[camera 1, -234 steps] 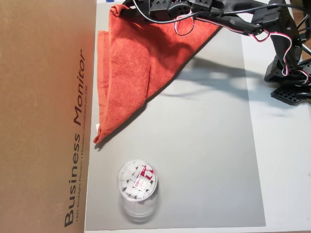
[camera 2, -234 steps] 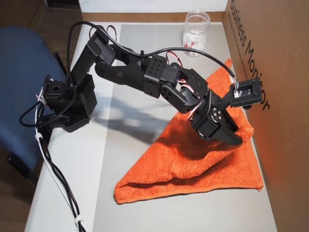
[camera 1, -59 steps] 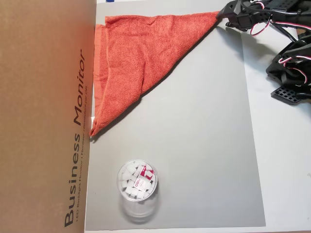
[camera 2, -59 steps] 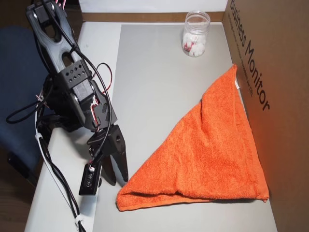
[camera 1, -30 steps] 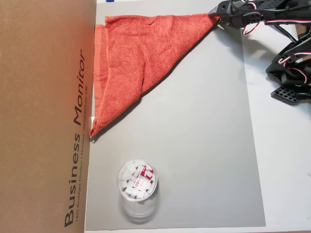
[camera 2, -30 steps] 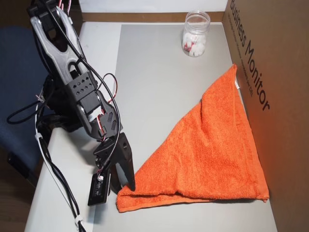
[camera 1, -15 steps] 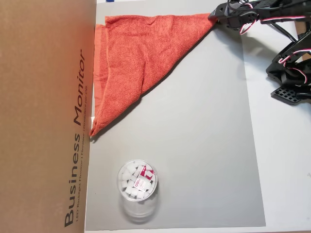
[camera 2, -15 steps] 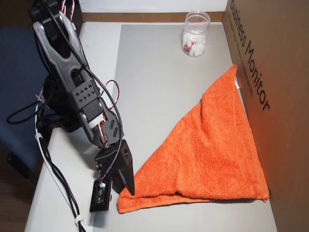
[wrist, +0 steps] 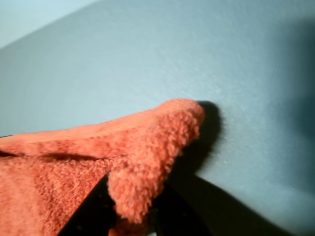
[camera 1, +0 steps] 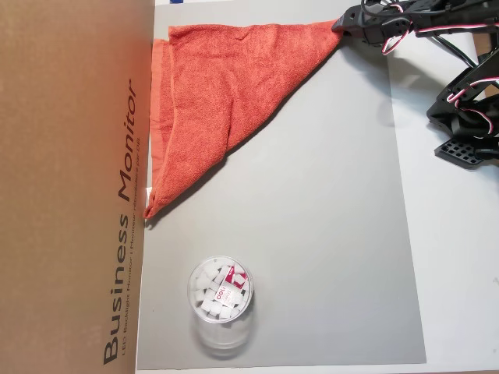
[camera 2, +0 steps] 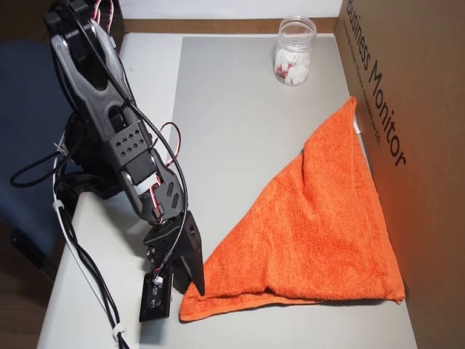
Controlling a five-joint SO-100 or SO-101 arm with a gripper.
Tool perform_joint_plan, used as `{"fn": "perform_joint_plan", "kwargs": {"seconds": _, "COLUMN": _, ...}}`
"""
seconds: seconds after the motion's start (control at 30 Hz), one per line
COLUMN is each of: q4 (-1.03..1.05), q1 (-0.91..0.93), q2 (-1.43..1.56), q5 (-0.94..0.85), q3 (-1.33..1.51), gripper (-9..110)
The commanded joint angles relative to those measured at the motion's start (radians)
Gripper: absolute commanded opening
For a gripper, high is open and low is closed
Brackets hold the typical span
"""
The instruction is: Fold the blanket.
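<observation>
where it lies folded into a triangle, the blanket [camera 2: 312, 233] covers one end of the grey mat [camera 2: 232, 131] on the counter [camera 2: 102, 291], its long straight side running along the cardboard box [camera 2: 407, 145] and its diagonal edge facing the open mat. one pointed corner reaches toward the clear cup [camera 2: 294, 49] of white pieces near the mat's far corner, well apart from it; the opposite corner lies at the mat's edge nearest my base. my hand [camera 2: 190, 285] is down on that corner, black fingers [camera 2: 190, 251] at the fabric's tip. in the wrist view the fuzzy corner [wrist: 147, 147] sits bunched and raised off the mat between my dark fingers, which look closed in around it, pinching the cloth. in an overhead view the hand [camera 1: 341, 25] meets the blanket's tip at the mat's top edge.
</observation>
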Motion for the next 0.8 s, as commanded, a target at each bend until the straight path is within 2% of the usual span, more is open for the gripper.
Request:
{"fn": "perform_joint_plan", "kwargs": {"seconds": 0.0, "q4": -0.003, "q1": -0.005, "q2": 0.095, "q5": -0.015, "q3": -0.041, "gripper": 0}}
{"fn": "perform_joint_plan", "kwargs": {"seconds": 0.6, "q4": -0.015, "q1": -0.044, "q2": 0.502, "q5": -0.012, "q3": 0.129, "gripper": 0}}
{"fn": "perform_joint_plan", "kwargs": {"seconds": 0.77, "q4": -0.014, "q1": -0.044, "q2": 0.601, "q5": 0.041, "q3": 0.187, "gripper": 0}}
